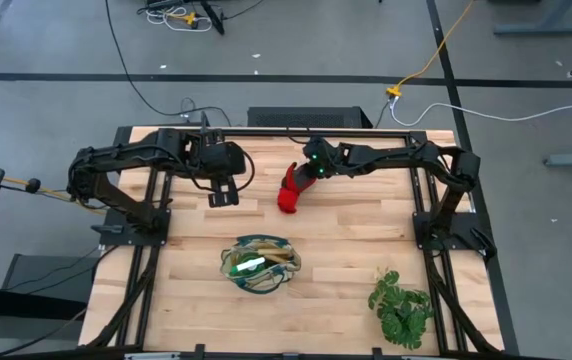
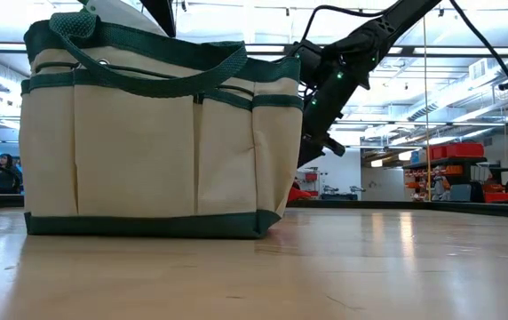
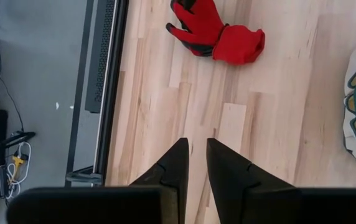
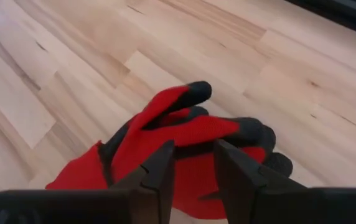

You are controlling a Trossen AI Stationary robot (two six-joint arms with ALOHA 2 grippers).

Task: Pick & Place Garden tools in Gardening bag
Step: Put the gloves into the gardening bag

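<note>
A red glove with black fingertips [image 1: 288,196] lies flat on the wooden table, far of centre. My right gripper [image 1: 301,178] hangs right over it. In the right wrist view its fingers [image 4: 193,149] stand a little apart, slanting down at the glove's palm [image 4: 184,134]. My left gripper [image 1: 223,198] waits to the glove's left, above bare wood. Its fingers [image 3: 196,143] are a narrow gap apart with nothing between them. The cream gardening bag with green trim [image 1: 259,263] stands upright near the table's middle. A green spray bottle [image 1: 249,265] and wooden handles show inside it. My right gripper comes at the glove's palm from above, slanting down. Both fingertips stand over the glove's red body. I cannot tell whether they touch the glove, which lies flat on the table.
A leafy green plant [image 1: 401,305] stands at the near right corner. The bag [image 2: 147,133] fills the left of the low view, with my right arm [image 2: 334,89] behind it. Bare wood lies between the glove and the bag.
</note>
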